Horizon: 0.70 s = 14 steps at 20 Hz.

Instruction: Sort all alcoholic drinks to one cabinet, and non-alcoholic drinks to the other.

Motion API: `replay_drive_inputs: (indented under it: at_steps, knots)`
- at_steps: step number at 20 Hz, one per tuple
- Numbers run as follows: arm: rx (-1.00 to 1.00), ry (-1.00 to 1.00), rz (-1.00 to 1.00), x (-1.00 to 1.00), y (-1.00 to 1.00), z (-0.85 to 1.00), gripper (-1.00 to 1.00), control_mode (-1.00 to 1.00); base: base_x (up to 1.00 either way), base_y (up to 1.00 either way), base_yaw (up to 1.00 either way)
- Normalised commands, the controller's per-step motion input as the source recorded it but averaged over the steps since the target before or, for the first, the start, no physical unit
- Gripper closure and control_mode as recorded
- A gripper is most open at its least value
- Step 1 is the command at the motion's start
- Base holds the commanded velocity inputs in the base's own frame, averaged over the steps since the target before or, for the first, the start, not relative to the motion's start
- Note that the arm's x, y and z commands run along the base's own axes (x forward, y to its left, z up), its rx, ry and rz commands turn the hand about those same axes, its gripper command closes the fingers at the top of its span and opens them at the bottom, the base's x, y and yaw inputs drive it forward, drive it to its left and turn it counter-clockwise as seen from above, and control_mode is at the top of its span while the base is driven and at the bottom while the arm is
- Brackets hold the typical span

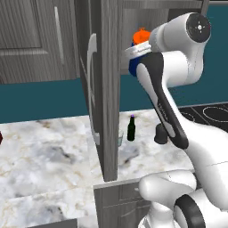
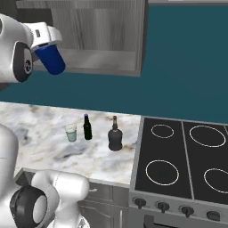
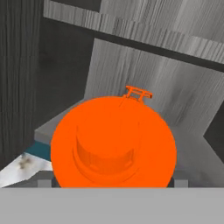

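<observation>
My gripper (image 1: 135,53) is shut on the blue bottle (image 1: 133,67) with the orange cap (image 1: 141,35), a non-alcoholic drink, and holds it tilted in the air at the open cabinet's shelf (image 2: 98,60). In the right base view the bottle (image 2: 50,58) hangs below the gripper (image 2: 44,41). The cap (image 3: 113,140) looms large in the hand view, with the cabinet's inside behind it. On the counter stand the pale cup (image 2: 71,132), the slim green bottle (image 2: 87,127) and the squat dark bottle (image 2: 115,138), the alcoholic drinks. The green bottle (image 1: 131,129) stands right of the door edge.
The open cabinet door (image 1: 104,89) juts toward me, edge-on, left of the arm. A closed cabinet (image 1: 31,40) hangs further left. A black stove top (image 2: 182,156) borders the marble counter (image 2: 40,133) on the right.
</observation>
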Motion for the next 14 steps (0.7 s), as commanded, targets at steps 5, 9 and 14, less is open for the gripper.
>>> replay_drive_inputs:
  at_steps: [5, 9, 14]
  knots:
    - [0.00, 0.00, 0.00, 0.77, 0.00, 0.00, 1.00, -1.00, 0.00, 0.00, 0.00]
    - [0.00, 0.00, 0.00, 0.68, 0.05, 0.00, 1.00, -1.00, 0.00, 0.00, 0.00]
    - [0.03, 0.00, -0.01, 0.69, 0.17, 0.00, 1.00, -1.00, 0.00, 0.00, 0.00]
